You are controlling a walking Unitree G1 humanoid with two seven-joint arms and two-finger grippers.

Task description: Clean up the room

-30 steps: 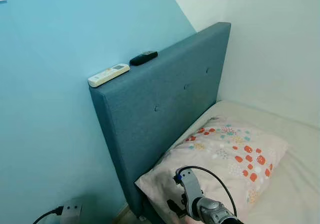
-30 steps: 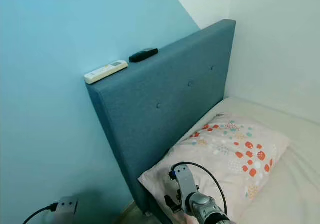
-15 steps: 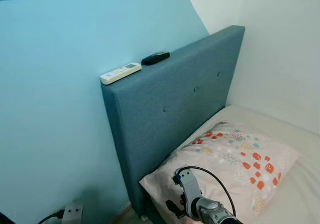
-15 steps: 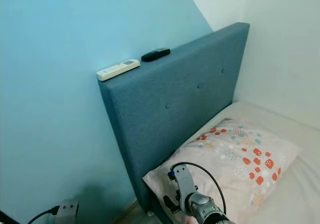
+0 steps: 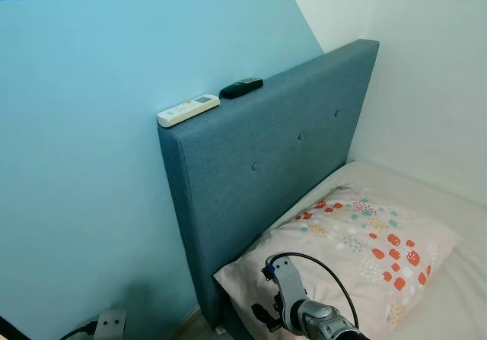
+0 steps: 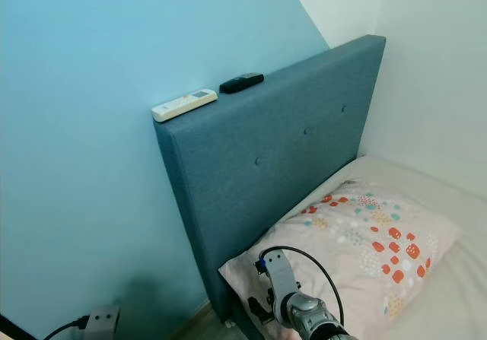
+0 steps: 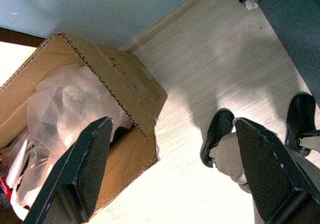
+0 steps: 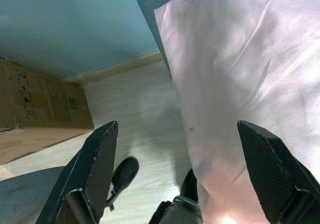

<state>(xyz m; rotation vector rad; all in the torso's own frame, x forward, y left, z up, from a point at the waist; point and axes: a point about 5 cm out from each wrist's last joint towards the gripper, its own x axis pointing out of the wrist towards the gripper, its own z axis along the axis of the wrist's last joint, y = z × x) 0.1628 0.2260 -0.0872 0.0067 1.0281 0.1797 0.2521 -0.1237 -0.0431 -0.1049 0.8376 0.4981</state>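
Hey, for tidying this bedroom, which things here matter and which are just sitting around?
Job:
- white remote on the headboard
- black remote beside it
- cardboard box of plastic wrap

Just there:
- patterned pillow

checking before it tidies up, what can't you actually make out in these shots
- Cardboard box, left wrist view: contents hidden under crumpled clear plastic and behind the left gripper's finger.
- White remote and black remote on the headboard, eye views: buttons too small to read.
- Left arm: cut off by the bottom edge.
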